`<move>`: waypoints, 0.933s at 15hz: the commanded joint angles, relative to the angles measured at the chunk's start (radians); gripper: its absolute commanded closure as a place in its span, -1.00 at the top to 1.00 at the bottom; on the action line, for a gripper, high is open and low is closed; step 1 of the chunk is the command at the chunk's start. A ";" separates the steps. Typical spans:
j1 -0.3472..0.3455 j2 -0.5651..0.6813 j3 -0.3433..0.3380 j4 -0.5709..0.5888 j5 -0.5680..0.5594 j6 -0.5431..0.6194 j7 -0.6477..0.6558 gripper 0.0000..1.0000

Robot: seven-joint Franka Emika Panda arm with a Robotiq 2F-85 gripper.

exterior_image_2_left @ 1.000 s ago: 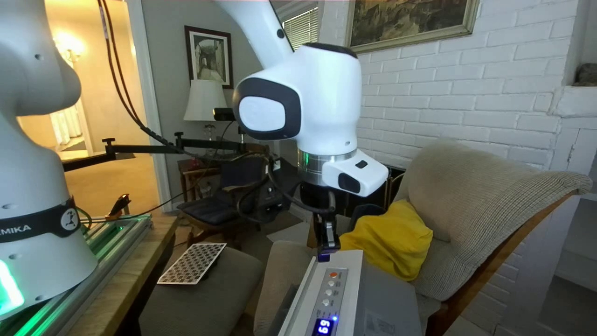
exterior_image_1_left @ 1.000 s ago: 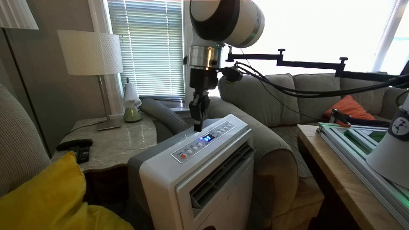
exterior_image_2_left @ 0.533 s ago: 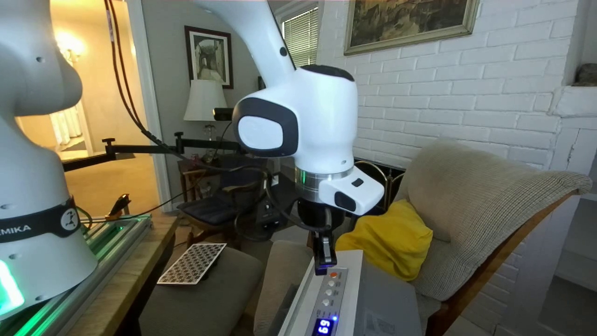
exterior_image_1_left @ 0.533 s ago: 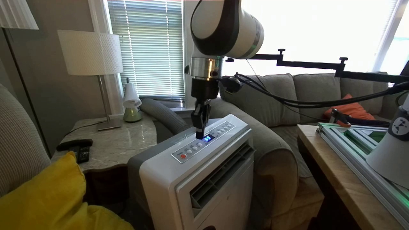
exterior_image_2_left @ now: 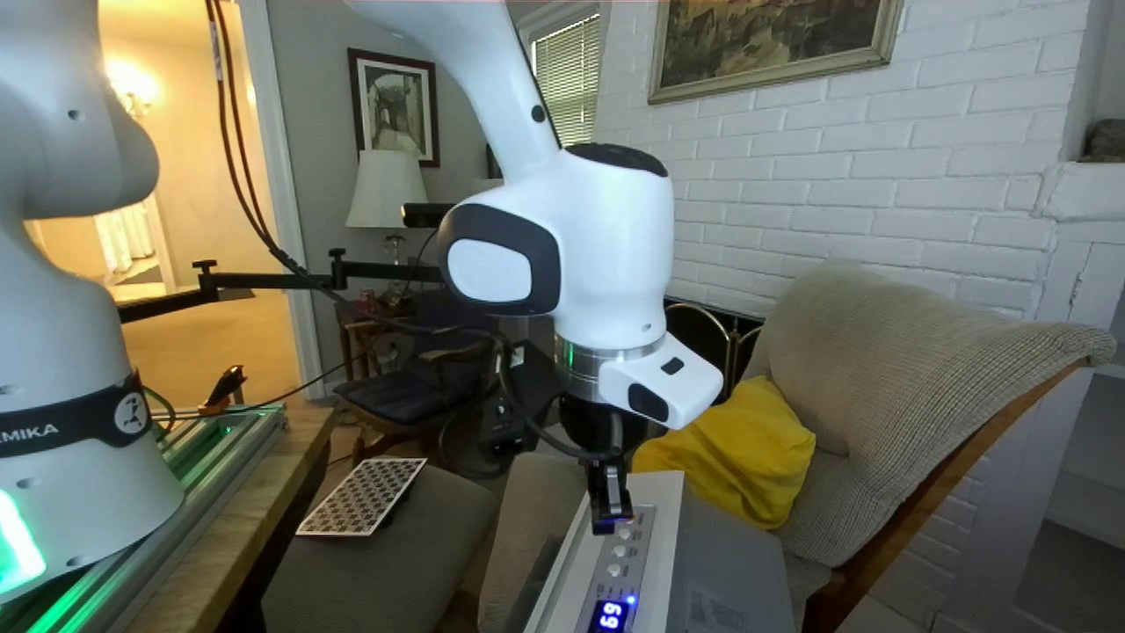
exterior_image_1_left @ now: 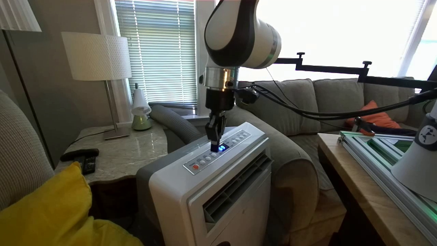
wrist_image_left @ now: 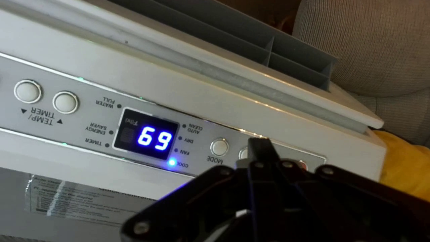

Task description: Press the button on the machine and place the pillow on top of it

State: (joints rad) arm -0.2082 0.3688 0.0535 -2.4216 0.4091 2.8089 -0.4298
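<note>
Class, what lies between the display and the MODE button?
Four small labelled lights, one of them glowing blue, on the machine, seen in the wrist view.

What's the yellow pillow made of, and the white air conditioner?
The yellow pillow looks like soft fabric, maybe velvety: it bunches in folds. The white air conditioner seems hard plastic, smooth and slightly shiny: rounded corners, light glinting along an edge.

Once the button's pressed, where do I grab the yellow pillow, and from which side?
Probably pinch the yellow pillow by its pointed upper corner, from above, with the hand opened first: that corner tapers upward, while the plump body looks too thick to span.
</note>
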 commanded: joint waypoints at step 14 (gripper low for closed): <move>-0.106 0.079 0.112 0.064 -0.020 0.027 0.002 -1.00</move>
State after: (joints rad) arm -0.2930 0.4176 0.1508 -2.3783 0.4098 2.8334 -0.4301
